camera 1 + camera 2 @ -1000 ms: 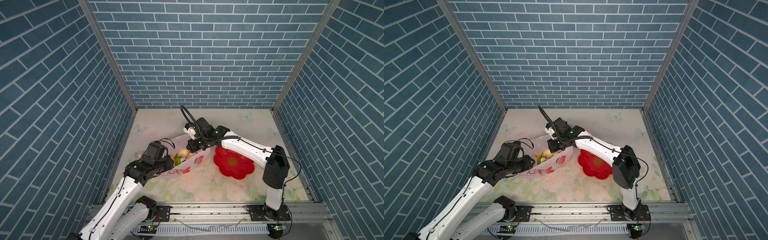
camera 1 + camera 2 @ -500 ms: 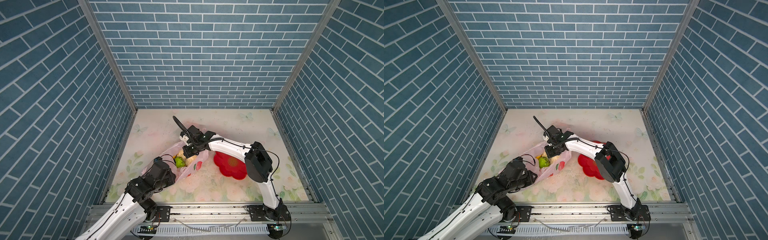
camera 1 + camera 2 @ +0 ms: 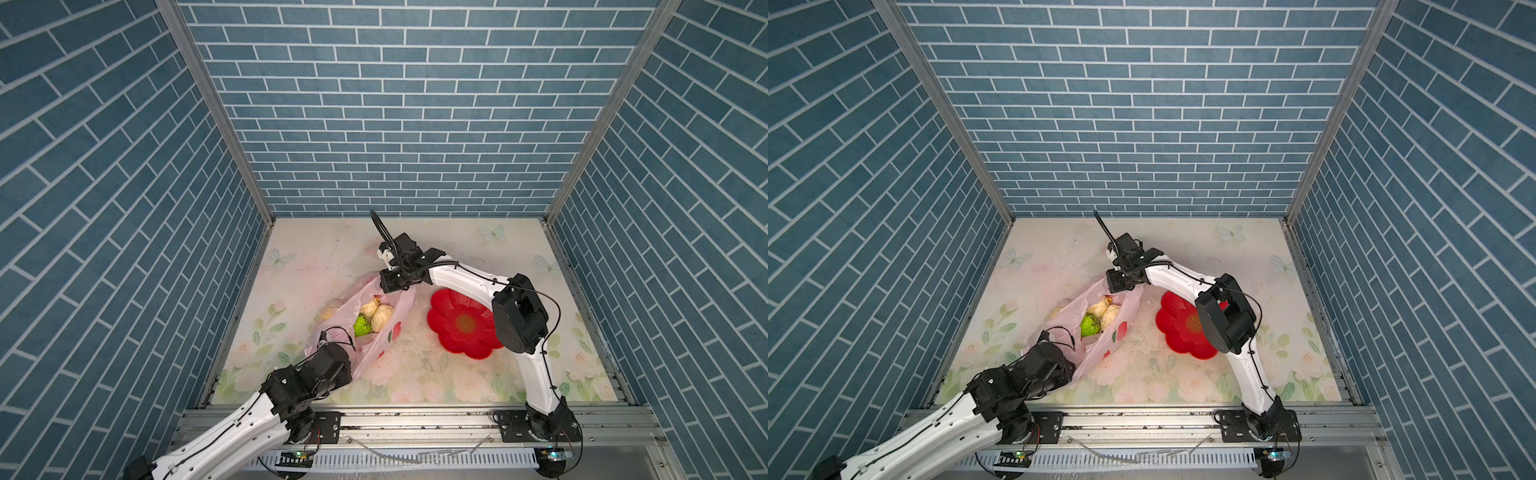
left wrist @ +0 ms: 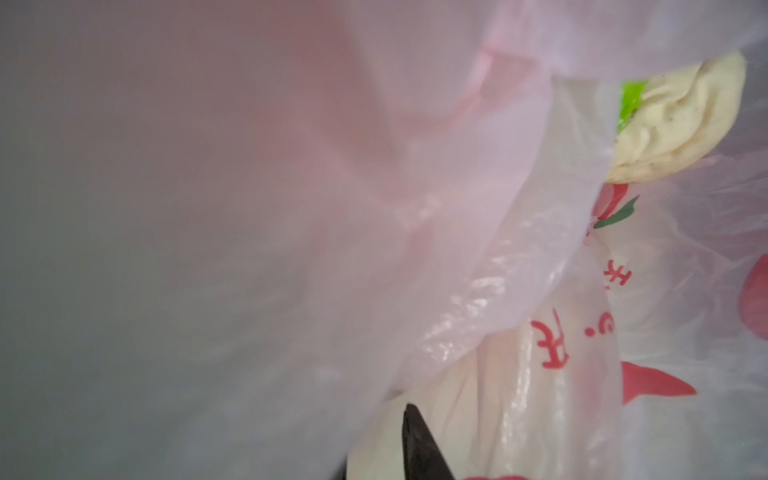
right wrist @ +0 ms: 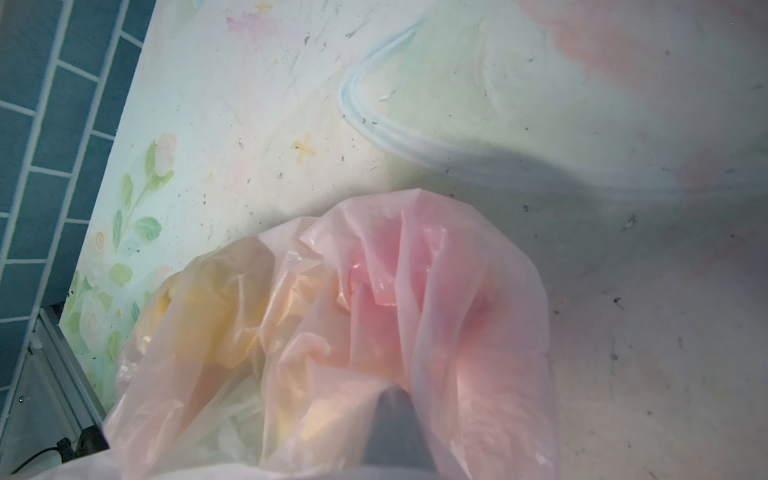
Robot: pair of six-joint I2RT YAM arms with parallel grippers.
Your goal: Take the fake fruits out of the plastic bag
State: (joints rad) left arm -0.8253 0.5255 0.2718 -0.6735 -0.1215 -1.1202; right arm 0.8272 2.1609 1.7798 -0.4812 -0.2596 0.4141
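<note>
The pink plastic bag (image 3: 384,338) lies stretched on the table between my two grippers, its mouth gaping upward. Inside it show a green bumpy ball (image 3: 362,325) and two cream balls (image 3: 369,308) (image 3: 382,318); another pale fruit (image 3: 330,312) shows through the film. My right gripper (image 3: 390,283) is shut on the bag's far end; in the right wrist view film wraps its dark fingers (image 5: 395,419). My left gripper (image 4: 374,419) is at the near end, shut on the film. One black fingertip (image 4: 413,440) shows there, and the bag covers the rest.
A red flower-shaped plate (image 3: 451,318) sits right of the bag, partly under my right arm's elbow (image 3: 517,316). Blue brick walls enclose the table on three sides, and a metal rail (image 3: 415,419) runs along the front edge.
My left arm has drawn back toward the front edge, pulling the bag's near end with it and stretching the bag longer. The right gripper shifted lower and slightly farther back, still gripping the far end.
</note>
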